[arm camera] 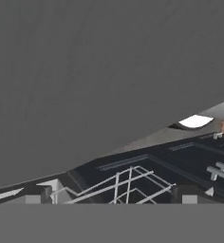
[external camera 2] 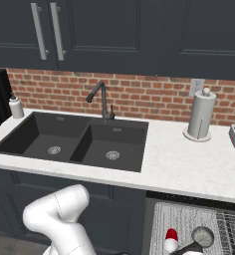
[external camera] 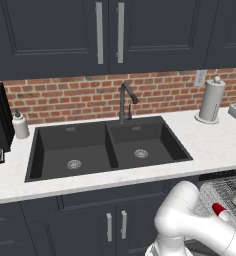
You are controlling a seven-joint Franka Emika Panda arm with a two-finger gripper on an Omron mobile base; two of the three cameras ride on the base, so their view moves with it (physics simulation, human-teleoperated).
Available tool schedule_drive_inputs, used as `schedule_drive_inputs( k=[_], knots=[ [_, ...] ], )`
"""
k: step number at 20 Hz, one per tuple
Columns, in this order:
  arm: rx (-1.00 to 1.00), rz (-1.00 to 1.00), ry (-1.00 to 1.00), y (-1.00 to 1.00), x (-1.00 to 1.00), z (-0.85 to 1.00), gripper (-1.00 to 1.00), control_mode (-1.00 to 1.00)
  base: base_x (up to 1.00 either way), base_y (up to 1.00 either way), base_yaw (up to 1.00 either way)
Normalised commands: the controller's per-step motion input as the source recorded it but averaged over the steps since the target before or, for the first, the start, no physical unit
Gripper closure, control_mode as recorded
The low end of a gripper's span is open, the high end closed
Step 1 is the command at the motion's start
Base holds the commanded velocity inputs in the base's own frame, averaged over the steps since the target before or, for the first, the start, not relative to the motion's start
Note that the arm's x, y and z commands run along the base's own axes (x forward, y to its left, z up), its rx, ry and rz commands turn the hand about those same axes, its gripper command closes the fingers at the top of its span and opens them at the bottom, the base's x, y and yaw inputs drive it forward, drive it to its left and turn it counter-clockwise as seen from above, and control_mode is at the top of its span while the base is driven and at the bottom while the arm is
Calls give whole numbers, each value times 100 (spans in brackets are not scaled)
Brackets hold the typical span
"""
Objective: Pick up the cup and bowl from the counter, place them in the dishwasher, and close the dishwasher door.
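A dark-cabinet kitchen with a red brick backsplash frames the white, faintly marbled desk (external camera: 215, 145) around a matte black double sink (external camera: 107, 147). On the desk stand a paper-towel roll (external camera: 212, 100) at the far right and a white soap bottle (external camera: 20, 125) at the far left; no cup or bowl is seen on the stone. The dishwasher (external camera 2: 189, 224) sits below the desk at the right, its pale grey wire rack (external camera 2: 181, 219) pulled out. In the rack lie the small red cup (external camera 2: 171, 236) and, just beside it, a round greyish bowl (external camera 2: 203, 236). The hand view looks low along the thin wire rack (arm camera: 128, 182) under a broad flat dark panel (arm camera: 85, 80), probably the dishwasher door. The jaws stand spread and hold nothing. With both dishes apparently loaded, closing the door seems the step in hand: the hand should get a flat, steady push on the smooth panel, clear of the rack wires, and follow its hinge arc so it does not slip off.
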Motion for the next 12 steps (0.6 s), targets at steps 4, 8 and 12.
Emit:
schedule_drive_inputs(
  k=[4,8,12],
  knots=[
    [0,0,0,0,39,-34,-100,-100,0,0,0],
    [0,0,0,0,44,-36,-100,-100,0,0,0],
    [0,0,0,0,47,-34,-100,-100,0,0,0]
  ],
)
